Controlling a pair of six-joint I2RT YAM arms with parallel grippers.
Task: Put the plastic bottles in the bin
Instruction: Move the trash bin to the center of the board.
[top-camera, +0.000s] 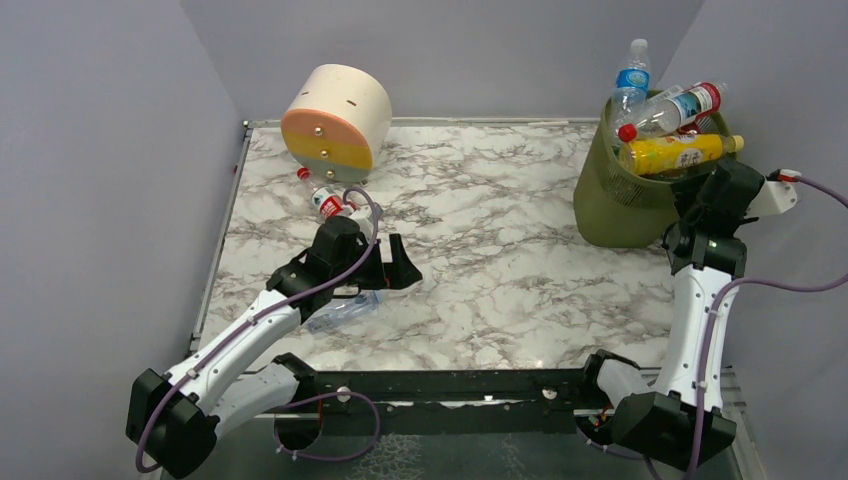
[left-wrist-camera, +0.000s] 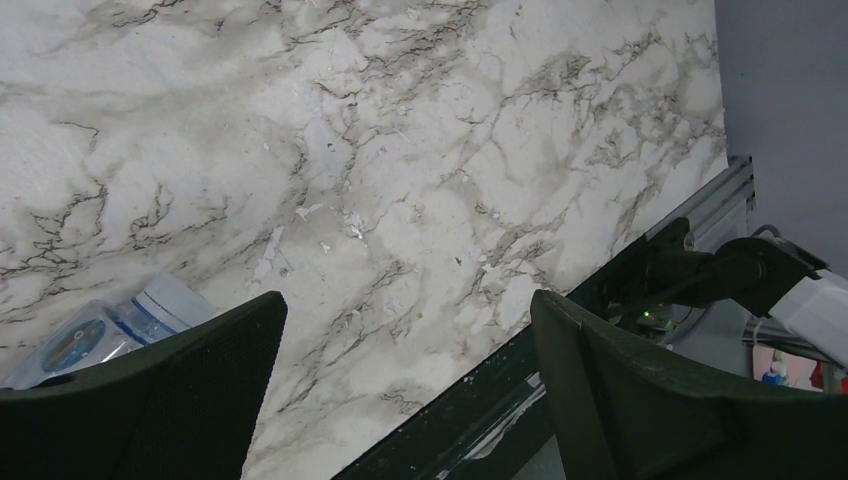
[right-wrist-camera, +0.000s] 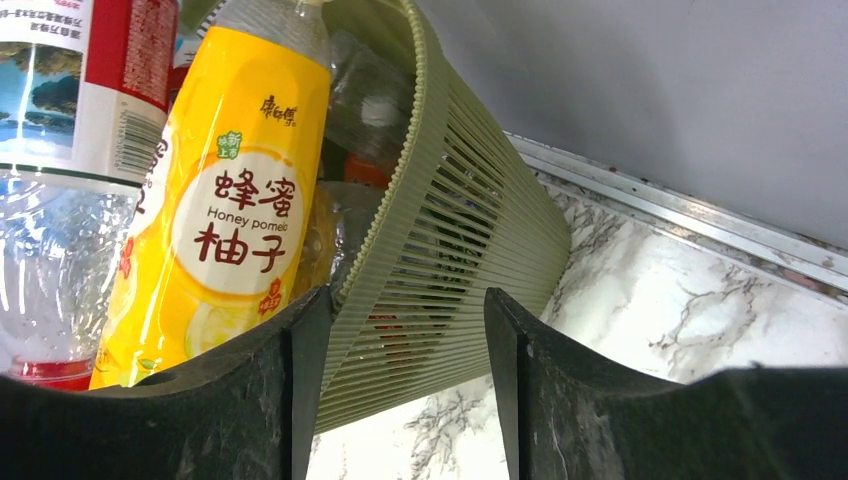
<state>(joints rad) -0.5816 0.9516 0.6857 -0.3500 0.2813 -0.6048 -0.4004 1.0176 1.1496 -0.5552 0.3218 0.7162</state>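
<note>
The olive-green bin (top-camera: 622, 200) stands at the back right, heaped with plastic bottles: a yellow one (top-camera: 680, 152), a red-labelled clear one (top-camera: 670, 108) and a blue-labelled one (top-camera: 631, 82). My right gripper (top-camera: 700, 185) is at the bin's near rim, open; in the right wrist view the slatted bin wall (right-wrist-camera: 470, 230) runs between its fingers (right-wrist-camera: 300, 400), and the yellow bottle (right-wrist-camera: 230, 200) lies just left of them. My left gripper (top-camera: 403, 262) hangs open over the table with nothing in it. A clear bottle (top-camera: 345, 308) lies beside it, also in the left wrist view (left-wrist-camera: 110, 325). A red-labelled bottle (top-camera: 328, 202) lies farther back.
A cream, orange and yellow round drawer box (top-camera: 335, 115) lies at the back left, close to the red-labelled bottle. Grey walls close off the back and both sides. A black frame rail (top-camera: 450, 385) runs along the near table edge.
</note>
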